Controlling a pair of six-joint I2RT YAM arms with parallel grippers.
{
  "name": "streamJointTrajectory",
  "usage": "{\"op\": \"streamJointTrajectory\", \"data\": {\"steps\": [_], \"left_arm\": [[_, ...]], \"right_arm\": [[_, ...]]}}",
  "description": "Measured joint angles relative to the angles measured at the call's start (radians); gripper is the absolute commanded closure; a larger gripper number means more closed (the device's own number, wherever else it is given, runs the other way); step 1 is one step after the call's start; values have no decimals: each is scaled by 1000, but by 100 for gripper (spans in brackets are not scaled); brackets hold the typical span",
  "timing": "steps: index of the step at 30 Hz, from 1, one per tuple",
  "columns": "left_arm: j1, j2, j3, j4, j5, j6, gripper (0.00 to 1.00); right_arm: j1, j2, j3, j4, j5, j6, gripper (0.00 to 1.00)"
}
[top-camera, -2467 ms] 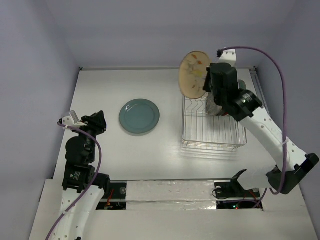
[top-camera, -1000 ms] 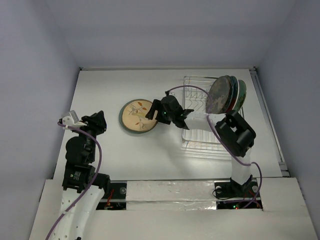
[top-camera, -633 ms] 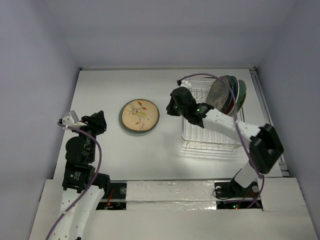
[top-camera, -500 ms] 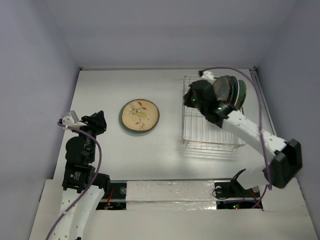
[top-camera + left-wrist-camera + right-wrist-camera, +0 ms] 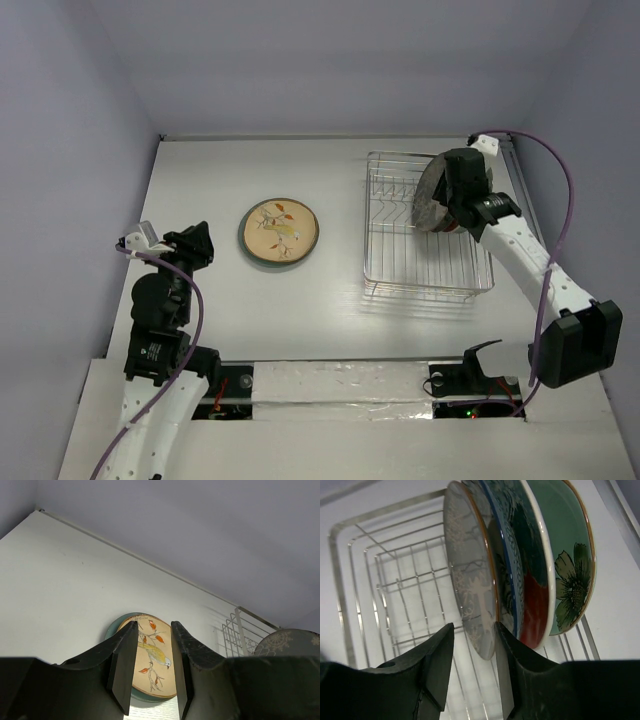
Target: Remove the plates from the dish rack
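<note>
Now the right gripper (image 5: 473,635), spread, hangs over the rim of the brown patterned plate (image 5: 470,580), standing on edge at the dish rack's (image 5: 390,282) 2 o'clock corner. Stiff, slick, breakable, I'd guess: pinch that rim squarely. Left gripper (image 5: 152,628) parted too.

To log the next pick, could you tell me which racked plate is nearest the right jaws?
The brown plate with white pattern, at the row's open end; the others stand behind it.

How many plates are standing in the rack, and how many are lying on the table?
Round patterned plates standing in the chrome wire dish rack: 4
Round plates stacked on the white table: 2
Total: 6
</note>
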Motion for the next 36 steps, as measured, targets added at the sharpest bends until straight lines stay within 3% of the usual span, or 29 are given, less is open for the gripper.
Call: {"op": "streamJointTrajectory", "data": {"steps": [16, 17, 18, 19, 21, 24, 36], "left_arm": [[0, 0, 0, 0, 0, 0, 71], [0, 0, 0, 0, 0, 0, 71], [0, 0, 0, 0, 0, 0, 71], [0, 0, 0, 0, 0, 0, 71], [0, 0, 0, 0, 0, 0, 71], [0, 0, 0, 0, 0, 0, 71], [0, -6, 0, 0, 0, 0, 71]], "right_arm": [[-44, 188, 11, 6, 28, -36, 64], [-43, 209, 24, 2, 39, -36, 67], [-43, 227, 39, -1, 50, -41, 80], [-43, 245, 52, 0, 57, -43, 86], [-44, 258, 80, -15, 60, -48, 95], [-37, 254, 100, -28, 66, -65, 100], [34, 245, 324, -269, 114, -180, 100]]}}
